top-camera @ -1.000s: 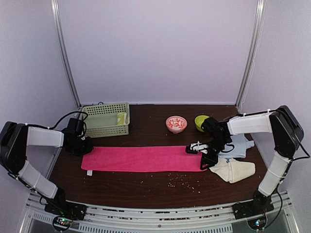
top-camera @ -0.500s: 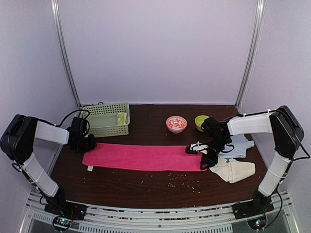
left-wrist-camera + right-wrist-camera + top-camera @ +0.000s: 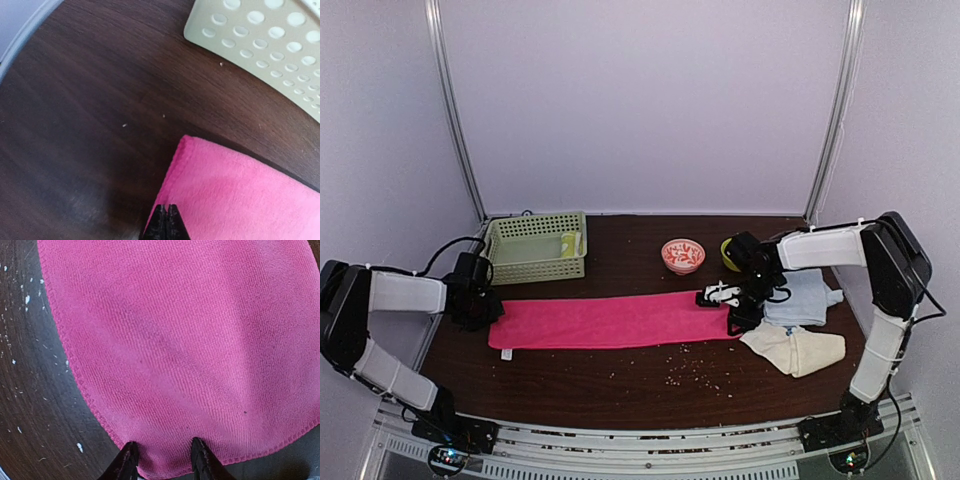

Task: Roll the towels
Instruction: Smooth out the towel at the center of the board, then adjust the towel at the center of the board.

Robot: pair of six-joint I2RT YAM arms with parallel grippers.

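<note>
Beneath the right pincer [image 3: 162, 461]: one short end of the pink towel [image 3: 620, 320], flat on the table [image 3: 570, 390]; tips parted, released, resting on the cloth just inside its hem, nothing nipped between them.
At the left pincer [image 3: 166, 224]: the opposite end; tips clenched tight right on the hem; whether any cloth is caught cannot be told.
Change over the last second: right pincer has slid toward the far side and a little toward the left pincer, its end of the towel dragged along; the strip now runs on a slight slant between the two pincers.
Judged: still positioning; rolling not yet begun.
Outboard of the right pincer: light blue towel [image 3: 807, 298] and cream towel [image 3: 800, 348], crumpled, unrolled.
Beyond the left pincer: basket [image 3: 530, 228], yellow towel [image 3: 569, 245] inside.
</note>
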